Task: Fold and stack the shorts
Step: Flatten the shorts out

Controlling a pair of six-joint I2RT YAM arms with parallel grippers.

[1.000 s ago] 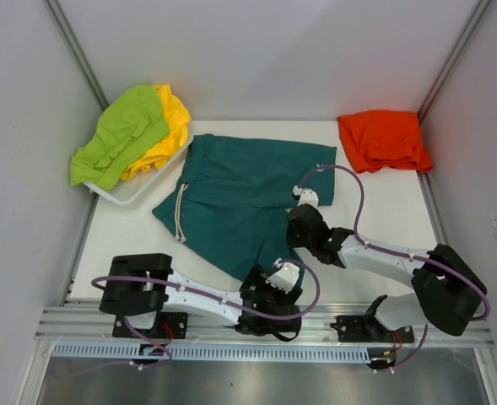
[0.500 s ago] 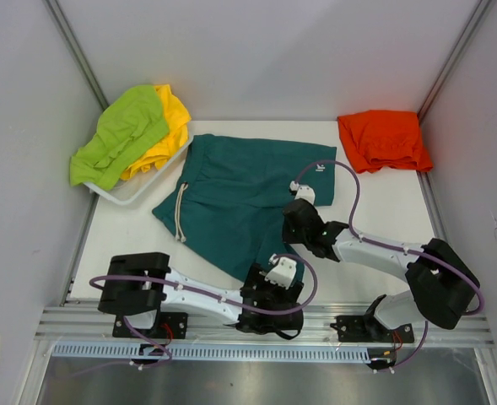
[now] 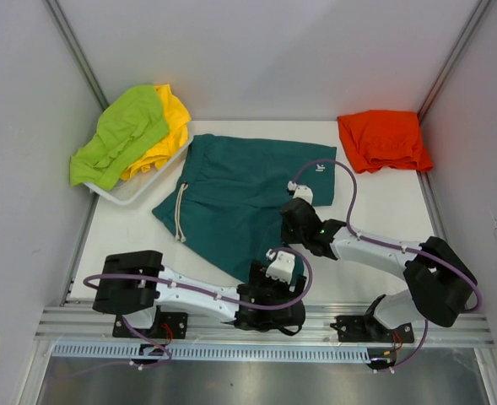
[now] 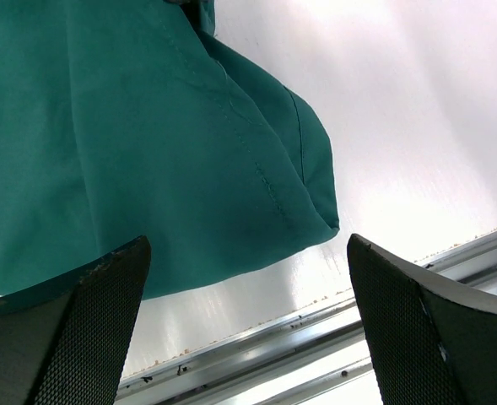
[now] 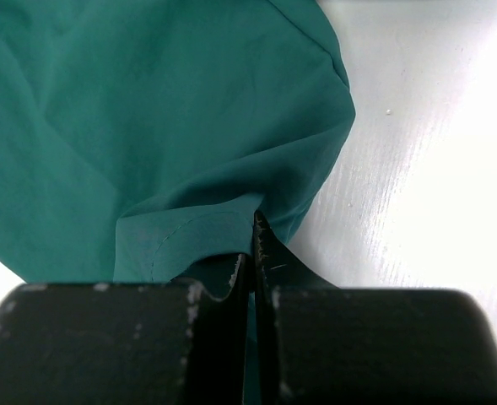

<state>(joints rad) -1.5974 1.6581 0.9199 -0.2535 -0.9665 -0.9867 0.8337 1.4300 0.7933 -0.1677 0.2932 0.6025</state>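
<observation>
Teal shorts (image 3: 231, 194) lie flat on the worktop (image 3: 383, 211); right hand (image 5: 252, 261) pinches a leg hem, left hand (image 4: 248, 291) hovers spread above the near corner. The thin pinch could slip, spoiling the fold

The right gripper (image 5: 252, 253) has its jaws pinched together on a bunched fold of the teal shorts (image 5: 147, 126), right at a stitched hem. The cloth spreads away from the jaws, rumpled, and glossy white counter (image 5: 434, 169) shows beside its rounded edge.
</observation>
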